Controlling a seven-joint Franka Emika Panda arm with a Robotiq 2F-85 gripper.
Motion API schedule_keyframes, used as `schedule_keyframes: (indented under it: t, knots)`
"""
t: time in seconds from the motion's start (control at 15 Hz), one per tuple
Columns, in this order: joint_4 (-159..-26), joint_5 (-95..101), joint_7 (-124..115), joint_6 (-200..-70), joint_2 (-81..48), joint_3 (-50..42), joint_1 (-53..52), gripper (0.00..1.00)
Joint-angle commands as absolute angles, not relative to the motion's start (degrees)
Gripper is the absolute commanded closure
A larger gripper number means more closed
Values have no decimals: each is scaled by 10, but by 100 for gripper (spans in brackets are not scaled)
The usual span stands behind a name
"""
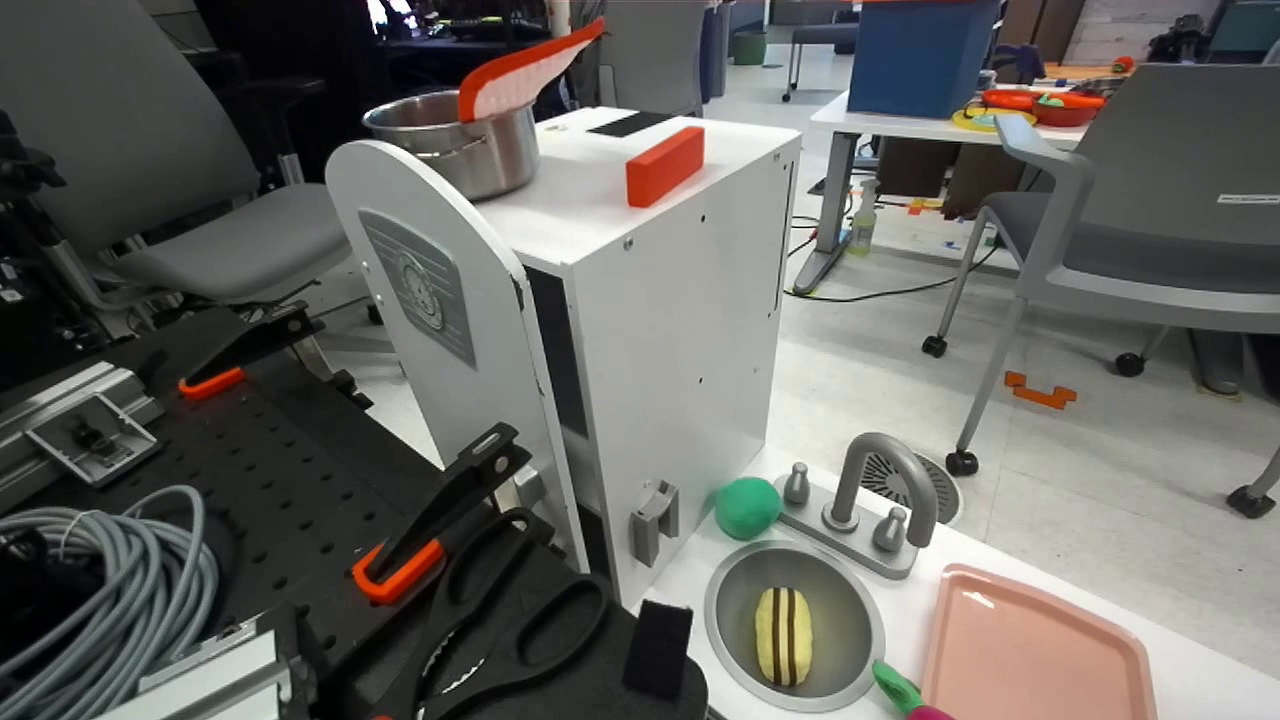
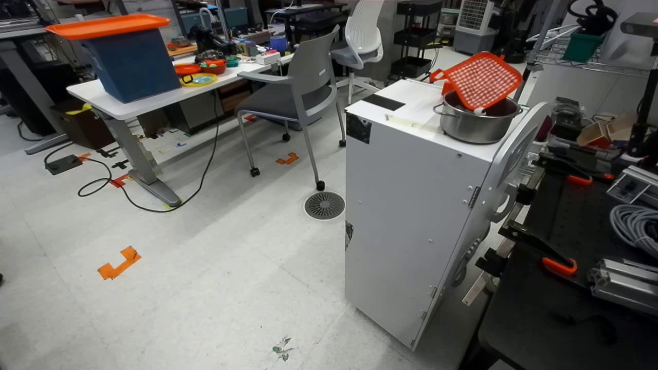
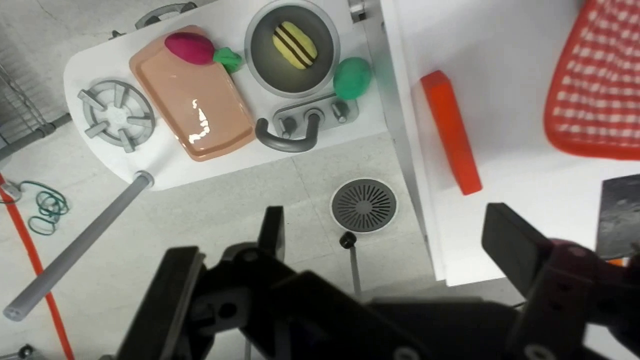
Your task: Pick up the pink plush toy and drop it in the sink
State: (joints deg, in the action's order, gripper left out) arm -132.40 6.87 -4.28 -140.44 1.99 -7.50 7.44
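The pink plush toy [image 3: 189, 48] is a magenta lump with a green leafy end. In the wrist view it lies across a corner of the pink tray, leaves toward the sink. In an exterior view only its green end and a bit of magenta [image 1: 931, 713] show at the bottom edge. The sink [image 3: 264, 62] is a round grey basin with a grey arched faucet [image 3: 287, 145]; it also shows in an exterior view [image 1: 848, 615]. A yellow striped plush [image 3: 295, 45] lies in it. My gripper [image 3: 386, 220] is open and empty, well away from the toy. One exterior view shows it.
A green ball [image 3: 352, 78] sits between sink and tall white cabinet [image 1: 690, 330]. The pink tray [image 3: 200, 105] and a grey burner [image 3: 119, 115] share the counter. On the cabinet stand a red block [image 3: 452, 132] and a metal pot [image 1: 500, 160] holding a red utensil [image 1: 530, 75].
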Motion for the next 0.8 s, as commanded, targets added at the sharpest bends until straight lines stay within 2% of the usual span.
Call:
schedule_keyframes:
  t: [0.0, 0.73]
  knots:
    - [-1364, 75, -19, -1410, 66, -57, 59, 0]
    - [-1448, 46, 90, -1415, 154, -18, -1, 0]
